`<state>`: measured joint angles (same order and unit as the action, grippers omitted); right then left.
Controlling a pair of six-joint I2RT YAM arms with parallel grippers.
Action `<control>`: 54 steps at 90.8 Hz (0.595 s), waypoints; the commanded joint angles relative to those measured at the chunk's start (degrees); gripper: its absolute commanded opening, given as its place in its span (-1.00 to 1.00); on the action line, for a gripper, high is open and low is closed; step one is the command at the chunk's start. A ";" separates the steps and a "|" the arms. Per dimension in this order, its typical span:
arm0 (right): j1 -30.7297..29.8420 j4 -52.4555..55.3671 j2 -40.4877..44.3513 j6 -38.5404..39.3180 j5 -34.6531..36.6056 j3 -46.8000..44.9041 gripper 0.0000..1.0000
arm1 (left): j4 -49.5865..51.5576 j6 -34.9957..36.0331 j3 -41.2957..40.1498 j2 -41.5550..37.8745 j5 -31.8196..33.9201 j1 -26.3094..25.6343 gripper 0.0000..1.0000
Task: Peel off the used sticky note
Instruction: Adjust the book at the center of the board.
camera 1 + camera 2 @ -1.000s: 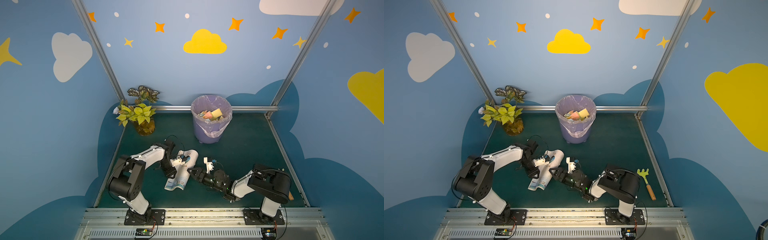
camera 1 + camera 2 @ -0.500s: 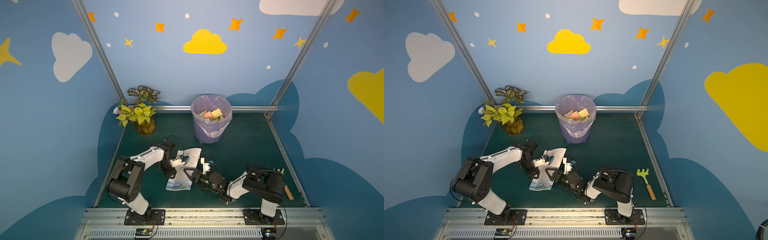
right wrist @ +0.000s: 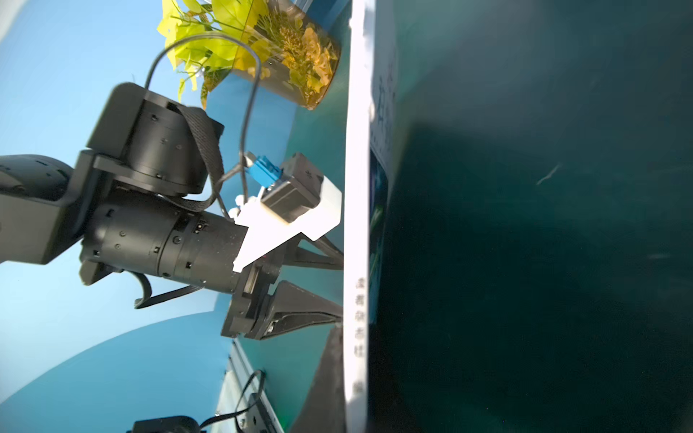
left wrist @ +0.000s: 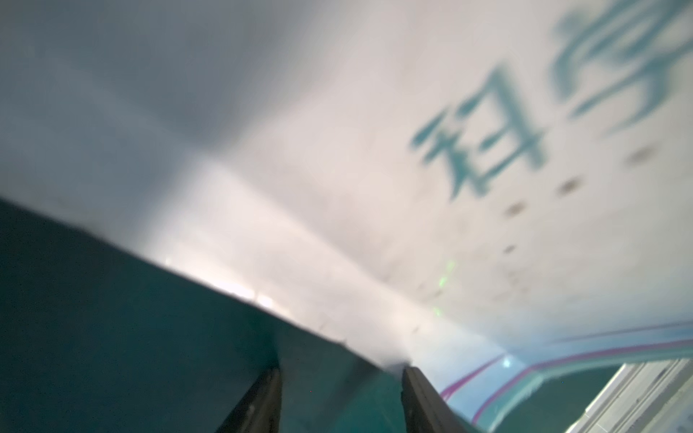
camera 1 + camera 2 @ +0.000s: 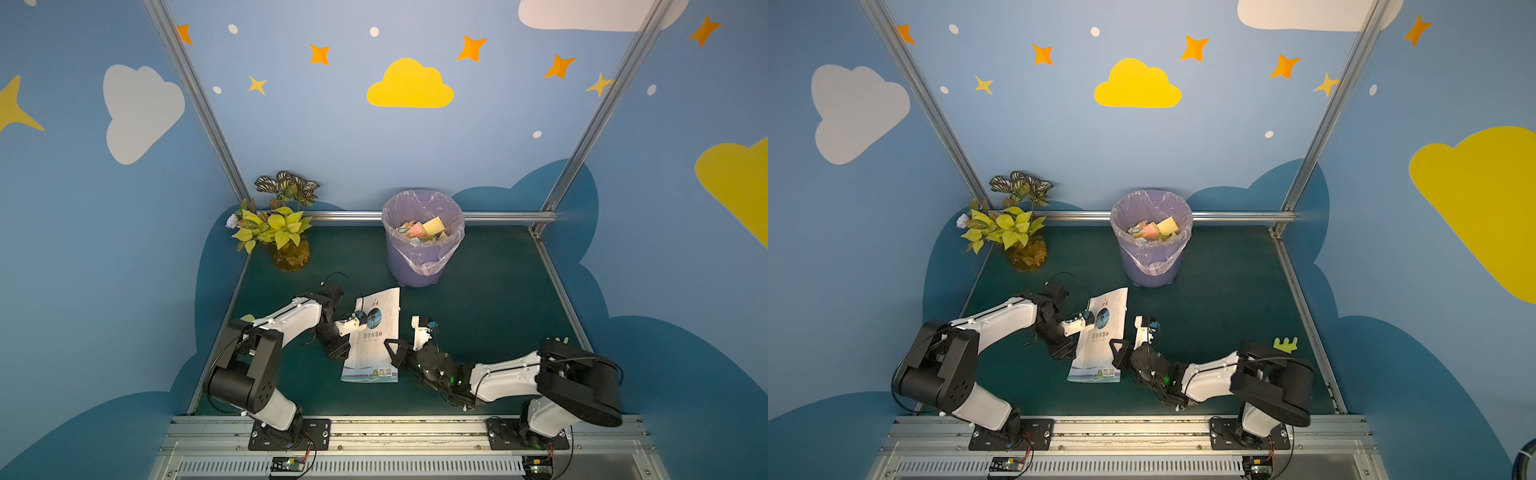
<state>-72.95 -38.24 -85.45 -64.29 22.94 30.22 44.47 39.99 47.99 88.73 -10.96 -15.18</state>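
Nearest, the right gripper [image 5: 390,347] is closed at the right edge of the booklet [image 5: 376,332] (on the cover or not, we cannot tell). The left gripper [image 4: 341,375], parted and empty, meets its left edge. No sticky note shows on the closed cover, so we judge peeling undone. Beyond, the waste bin [image 5: 415,266] holds discarded notes [image 5: 433,226].

Booklet [image 5: 372,353] cover: teal title, likely 科学少年 (QR codes below, unreadable).

I see blue walls [image 5: 332,145], painted clouds [image 5: 409,85], orange stars [image 5: 319,54]. Silver frame posts [image 5: 197,95] at both back corners, rail [image 5: 498,216] between. Floor [image 5: 498,291] dark green, possibly felt mat; texture soft on my feed. Light even.
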 commanded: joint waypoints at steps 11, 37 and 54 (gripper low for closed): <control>-1.58 61.09 14.66 7.33 10.00 16.51 -1.00 | 5.88 1.92 0.62 -8.69 -8.60 5.96 0.55; -7.43 116.63 12.17 1.87 23.23 42.49 -1.00 | 7.28 3.60 -0.10 -13.97 -13.63 12.14 0.99; -10.65 128.61 -0.03 0.86 27.95 55.50 -1.00 | 7.22 3.90 -0.11 -14.11 -16.47 15.10 1.00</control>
<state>-82.35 76.23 -79.96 -62.39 43.90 81.03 50.02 42.68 47.90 75.22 -23.42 -1.48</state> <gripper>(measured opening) 0.080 0.999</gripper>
